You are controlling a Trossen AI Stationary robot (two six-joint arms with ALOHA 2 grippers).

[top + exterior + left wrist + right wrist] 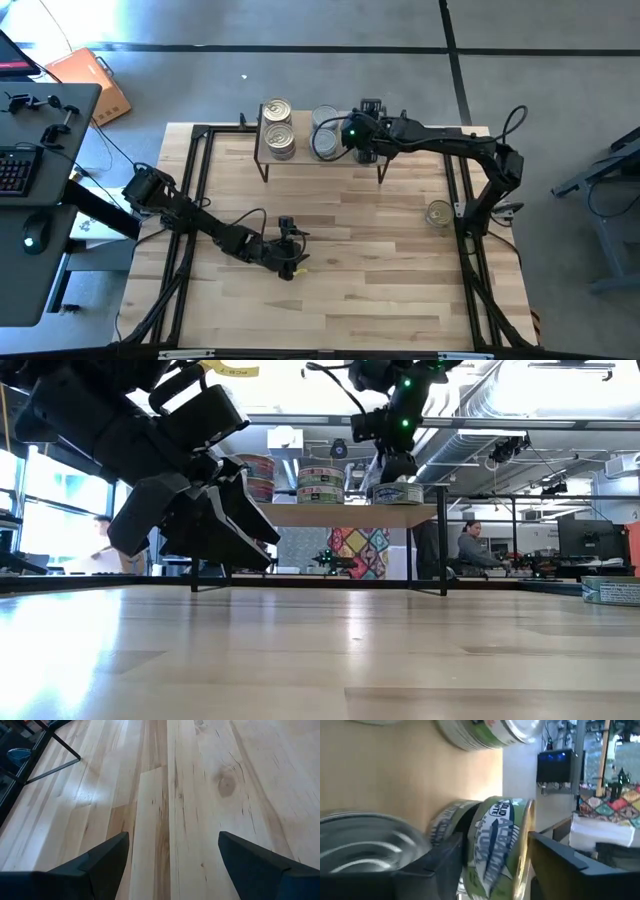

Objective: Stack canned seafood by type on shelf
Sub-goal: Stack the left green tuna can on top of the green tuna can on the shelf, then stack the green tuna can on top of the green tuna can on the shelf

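Note:
The shelf (304, 135) stands at the table's far side and carries several tins of canned seafood: a stack at its left (279, 126) and silvery tins in the middle (325, 133). My right gripper (362, 140) hovers over the shelf's right part. Its fingers stand apart on either side of a green-labelled tin (495, 850), which rests on top of another tin (445, 822). One more tin (438, 213) sits on the table at the right. My left gripper (172, 865) is open above bare table near the middle (290, 252). My right gripper's fingers flank the green-labelled tin, one finger (445, 865) by its bottom side and the other (560, 865) by its lid rim (529, 840). Whether either finger touches the tin I cannot tell. The tin sits on the other tin, not lifted.
The black frame rails (195, 190) run along the table's left and right sides. A desk with a keyboard and mouse (25, 180) stands off the table's left. The wood between the shelf and my left gripper is bare. People sit in the room behind (470, 545).

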